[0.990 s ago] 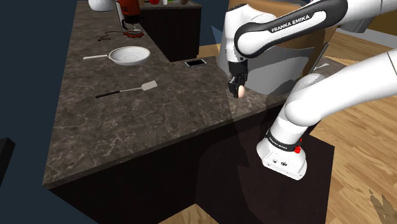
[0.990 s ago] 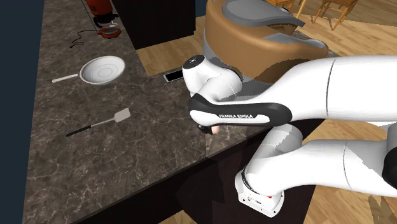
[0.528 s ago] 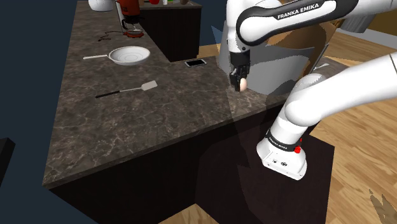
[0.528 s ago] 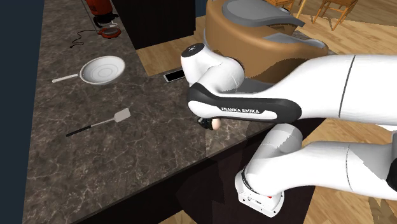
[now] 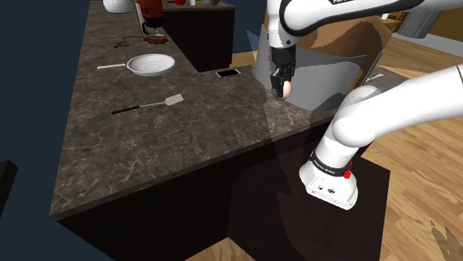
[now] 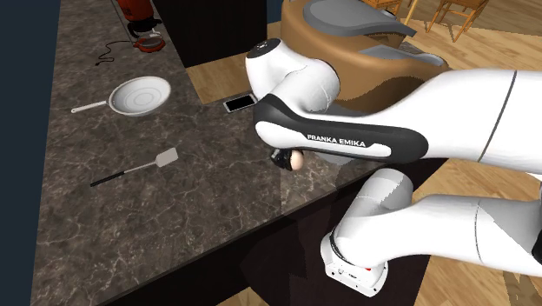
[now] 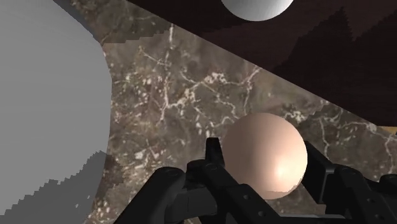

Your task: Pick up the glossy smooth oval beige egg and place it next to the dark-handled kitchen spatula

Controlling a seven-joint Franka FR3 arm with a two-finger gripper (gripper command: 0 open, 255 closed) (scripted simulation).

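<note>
The beige egg (image 7: 267, 153) is clasped between my black fingers, glossy and smooth. My gripper (image 5: 283, 87) holds it in the air above the near right corner of the dark marble counter (image 5: 148, 148); the egg (image 5: 284, 88) peeks out below the fingers. From the second exterior view the egg (image 6: 295, 160) shows under the forearm, at my gripper (image 6: 288, 160). The spatula (image 5: 147, 105) with a dark handle and pale blade lies flat on the counter, well toward the shoulder view's left of my gripper. The spatula (image 6: 136, 169) is also plain in the second exterior view.
A white pan (image 5: 148, 64) sits beyond the spatula. A phone (image 5: 229, 73) lies at the counter's inner corner. A red appliance (image 5: 151, 16) with a cord stands at the far end. A big grey and brown curved object (image 6: 365, 52) rises behind my arm. The counter edge runs close under my gripper.
My gripper has risen with the egg in it, lifting it off the counter corner and a little toward the shoulder view's right. Nothing else moved.
</note>
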